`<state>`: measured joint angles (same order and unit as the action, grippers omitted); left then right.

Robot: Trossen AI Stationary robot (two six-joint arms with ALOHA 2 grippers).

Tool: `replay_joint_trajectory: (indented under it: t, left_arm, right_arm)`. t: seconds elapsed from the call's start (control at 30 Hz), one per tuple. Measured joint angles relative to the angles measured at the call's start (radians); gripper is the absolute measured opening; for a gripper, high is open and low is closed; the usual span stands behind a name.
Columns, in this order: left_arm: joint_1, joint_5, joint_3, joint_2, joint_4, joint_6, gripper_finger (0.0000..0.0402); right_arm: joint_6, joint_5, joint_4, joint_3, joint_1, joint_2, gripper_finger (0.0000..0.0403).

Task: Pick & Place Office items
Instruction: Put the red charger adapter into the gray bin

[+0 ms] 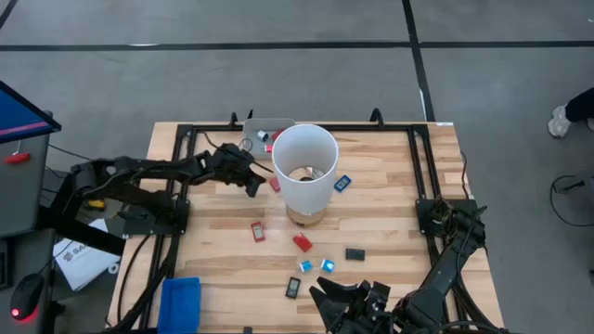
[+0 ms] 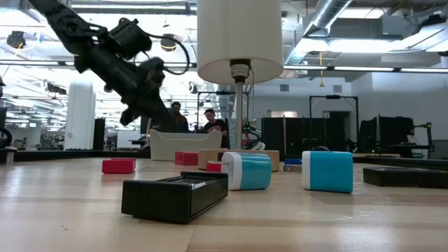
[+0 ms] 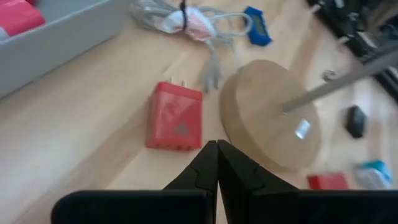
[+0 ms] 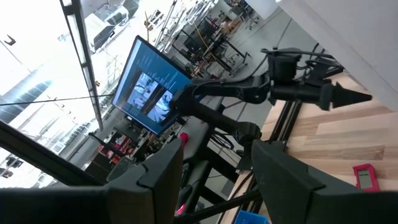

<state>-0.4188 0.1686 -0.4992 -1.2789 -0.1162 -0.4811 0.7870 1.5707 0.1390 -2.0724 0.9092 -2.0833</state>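
My left gripper [image 3: 217, 149] pinched together, empty, above table. Red charger block [image 3: 175, 117] lies flat just ahead at 11 o'clock, long axis toward my tips, beside lamp base [image 3: 270, 115]. My right gripper [image 4: 214, 163] parked far off, fingers apart.

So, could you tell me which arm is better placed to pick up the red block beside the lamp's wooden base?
Left: its shut gripper hovers empty just short of the red block. The right gripper waits at the table's near edge.

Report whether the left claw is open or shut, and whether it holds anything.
Shut and empty. In the left wrist view the left claw's two dark fingertips meet with nothing between them; the red plug-in charger block lies on the table beyond them.
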Motion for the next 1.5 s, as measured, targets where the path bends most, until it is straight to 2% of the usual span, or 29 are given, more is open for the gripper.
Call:
replay_joint_trajectory:
  t: [0.17,0.3,0.9,1.23,1.5]
  left_arm:
    - [0.057,-0.155,0.000,-0.076,-0.067,-0.045,0.0000]
    - [0.099,-0.241,-0.009,-0.119,-0.102,-0.073,0.0000]
    - [0.101,-0.223,-0.105,-0.308,-0.111,-0.106,0.0000]
    - [0.073,-0.224,-0.105,-0.309,-0.083,-0.100,0.0000]
    - [0.077,-0.227,-0.111,-0.302,0.025,-0.061,0.0000]
  right_arm:
    - [-0.001,0.000,0.001,0.000,0.001,0.000,0.0184]
    - [-0.001,0.000,-0.001,0.000,0.001,0.000,0.0184]
    - [-0.001,0.000,0.002,0.000,0.012,0.000,0.0184]
    - [-0.001,0.000,0.004,0.000,0.013,0.000,0.0184]
    - [-0.001,0.000,0.004,0.000,0.013,0.000,0.0184]
